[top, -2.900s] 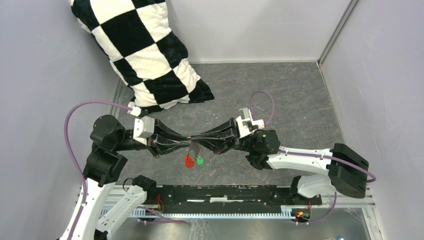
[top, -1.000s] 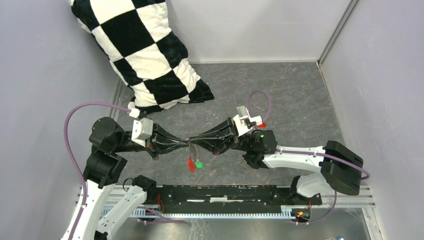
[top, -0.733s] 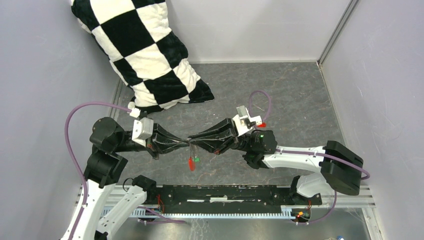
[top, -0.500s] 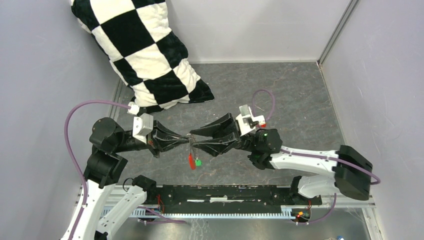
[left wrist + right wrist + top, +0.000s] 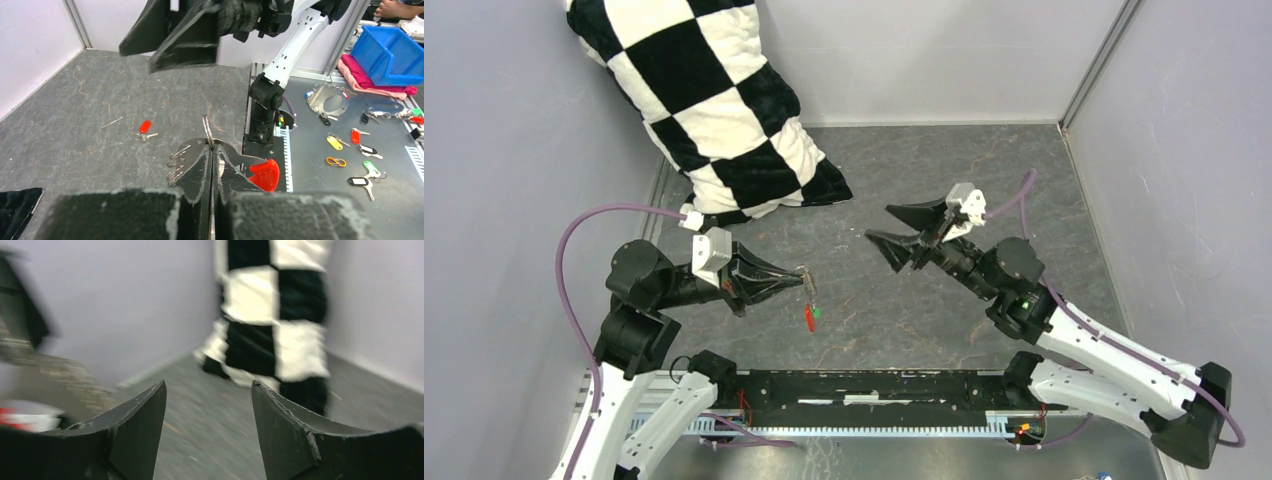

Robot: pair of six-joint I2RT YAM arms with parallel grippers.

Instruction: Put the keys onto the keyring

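"Now, item one?"

"One thin silver wire keyring, pinched edge-on in my left gripper, jaws closed on it. A long red oval plastic tag and a small green tag dangle below the keyring. Stiff, springy and slippery, I'd judge."

"Item two?"

"One tiny red-headed metal key, flat on the grey slate-textured floor beyond the keyring. Light, likely to skid, so take it by the plastic head. My right gripper is well apart from the keyring, jaws spread, empty."
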